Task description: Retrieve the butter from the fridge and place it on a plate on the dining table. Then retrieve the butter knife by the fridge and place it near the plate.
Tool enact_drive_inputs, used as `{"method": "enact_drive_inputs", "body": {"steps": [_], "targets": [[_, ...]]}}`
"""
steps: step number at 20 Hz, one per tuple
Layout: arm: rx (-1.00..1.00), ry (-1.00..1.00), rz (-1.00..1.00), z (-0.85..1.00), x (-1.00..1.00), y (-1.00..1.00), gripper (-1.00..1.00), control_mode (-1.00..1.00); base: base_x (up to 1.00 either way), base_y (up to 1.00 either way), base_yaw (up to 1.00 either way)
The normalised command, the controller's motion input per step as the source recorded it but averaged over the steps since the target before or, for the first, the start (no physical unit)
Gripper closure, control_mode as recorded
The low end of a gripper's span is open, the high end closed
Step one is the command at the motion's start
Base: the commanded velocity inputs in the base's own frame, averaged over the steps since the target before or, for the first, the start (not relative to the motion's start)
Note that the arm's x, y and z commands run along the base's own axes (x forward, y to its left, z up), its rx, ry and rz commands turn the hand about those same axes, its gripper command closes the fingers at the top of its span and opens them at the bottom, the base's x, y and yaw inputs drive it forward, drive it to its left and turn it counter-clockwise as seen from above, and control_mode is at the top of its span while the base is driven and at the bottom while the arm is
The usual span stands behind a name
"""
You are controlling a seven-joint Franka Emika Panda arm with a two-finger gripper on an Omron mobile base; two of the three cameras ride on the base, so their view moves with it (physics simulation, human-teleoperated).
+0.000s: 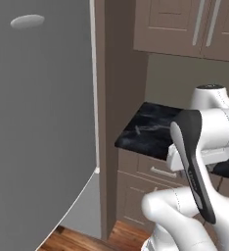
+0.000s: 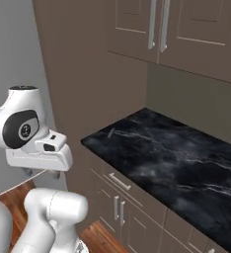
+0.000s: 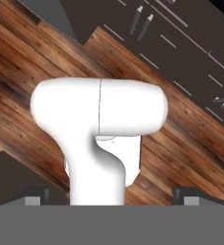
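Note:
The grey fridge (image 1: 38,122) takes up the left of the left base view and shows at the left edge of the right base view (image 2: 11,54); its inside is hidden, and so is the butter. A thin pale sliver that may be the butter knife (image 2: 111,132) lies on the black marble counter (image 2: 167,158) near the corner closest to the fridge, and is also faint in the left base view (image 1: 137,129). My gripper (image 3: 111,196) is folded low over the base, pointing down at the wooden floor, with its fingertips (image 3: 32,196) far apart and nothing between them. The plate and dining table are out of view.
A tall brown panel (image 1: 119,112) separates the fridge from the counter. Brown drawers and doors (image 2: 122,197) sit under the counter, and upper cabinets (image 2: 172,29) with bar handles hang above it. Wooden floor (image 1: 87,240) lies below.

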Motion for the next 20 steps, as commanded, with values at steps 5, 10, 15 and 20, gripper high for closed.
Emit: {"method": "enact_drive_inputs", "body": {"steps": [5,10,15,20], "targets": [[0.0,0.0,0.0,0.0,0.0,0.0,-1.0,1.0,0.6,0.0,-0.19],[0.0,0.0,0.0,0.0,0.0,0.0,-1.0,1.0,0.58,0.0,-0.1],[0.0,0.0,0.0,0.0,0.0,0.0,-1.0,1.0,0.57,0.0,-0.04],[0.0,0.0,0.0,0.0,0.0,0.0,-1.0,1.0,0.36,0.0,-0.01]]}}
